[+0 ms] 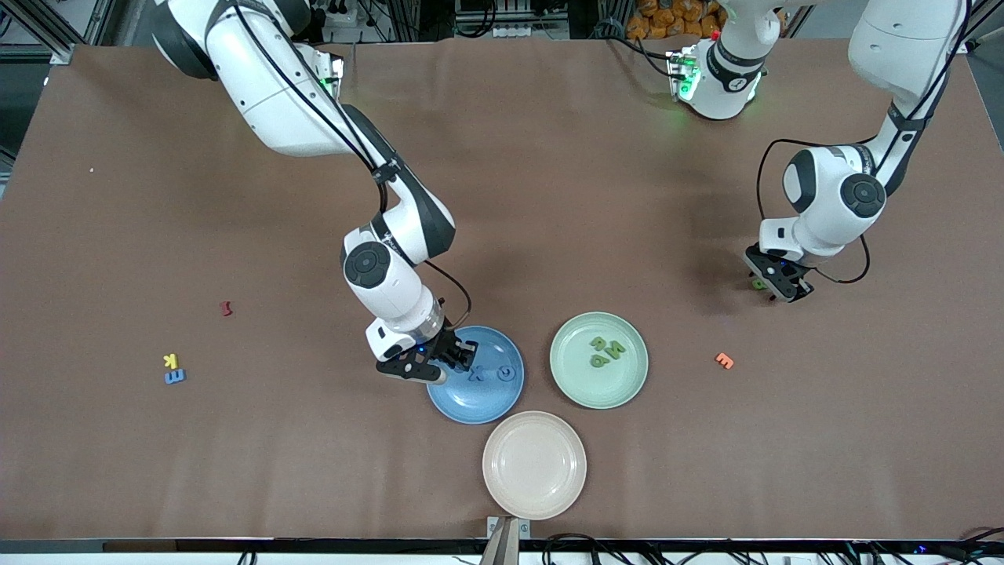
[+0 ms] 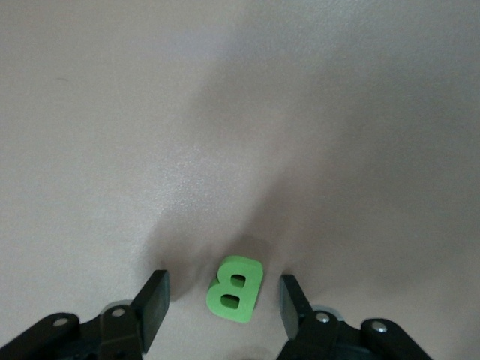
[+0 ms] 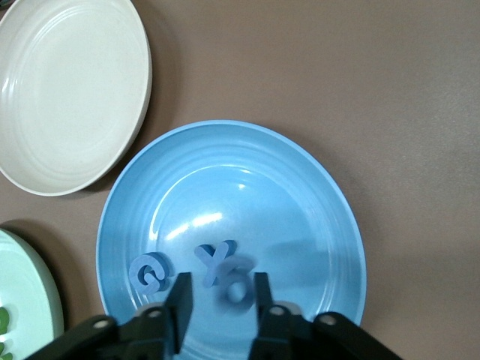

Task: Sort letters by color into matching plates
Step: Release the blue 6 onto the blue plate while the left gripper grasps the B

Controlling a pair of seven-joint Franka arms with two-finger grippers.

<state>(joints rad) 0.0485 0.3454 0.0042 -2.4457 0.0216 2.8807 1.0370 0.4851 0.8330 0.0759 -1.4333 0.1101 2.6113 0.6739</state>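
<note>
Two tools low: left tool (image 2: pixel 222 300) spread w/ green B (image 2: pixel 235 289) between, right tool (image 3: pixel 219 294) slightly spread over blue plate (image 3: pixel 300 187).

Brown bench (image 1: pixel 549 196) carries three plates: blue plate (image 1: pixel 502 400), mint green plate (image 1: pixel 627 384) beside it, cream plate (image 1: pixel 534 464) nearest front camera. Loose pieces: green B (image 2: pixel 235 289), orange letter (image 1: pixel 724 360), red piece (image 1: pixel 227 308), yellow K (image 1: pixel 170 360) touching blue letter (image 1: pixel 175 377).
</note>
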